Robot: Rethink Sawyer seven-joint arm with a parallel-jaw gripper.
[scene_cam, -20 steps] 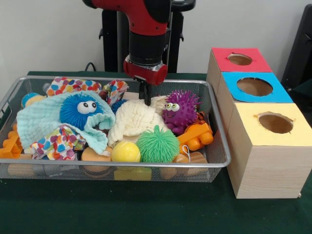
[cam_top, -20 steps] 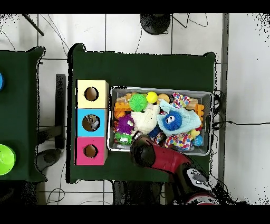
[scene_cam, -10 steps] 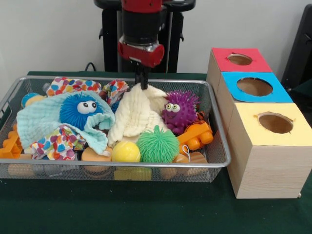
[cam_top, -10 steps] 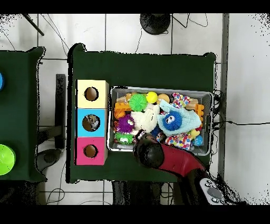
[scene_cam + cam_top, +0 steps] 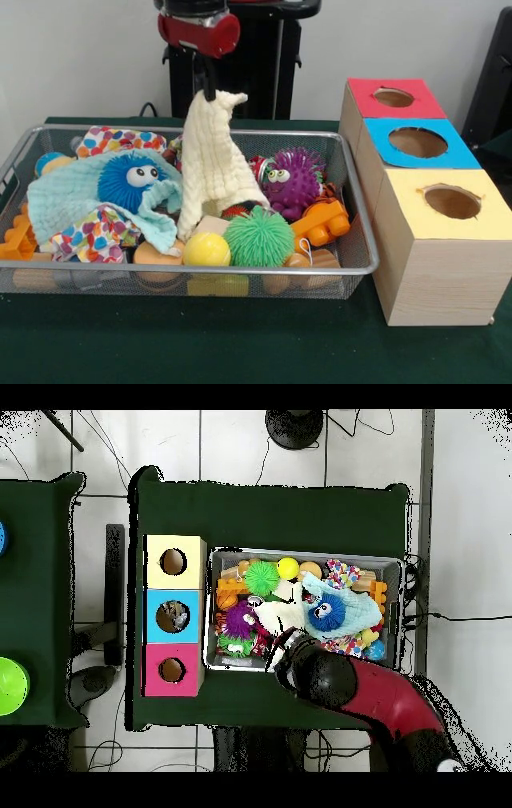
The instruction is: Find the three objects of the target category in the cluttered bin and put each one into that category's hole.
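Here cream cloth (image 5: 210, 164) hangs pinched by the fingers (image 5: 210, 85).

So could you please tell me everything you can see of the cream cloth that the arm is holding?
The cream cloth looks like soft, crinkled cotton gauze. The gripper pinches it at one corner, so it hangs as a tall cone above the wire bin. Its lower edge drapes on the toys, between the pale blue cloth and the purple spiky ball, just behind the green spiky ball.
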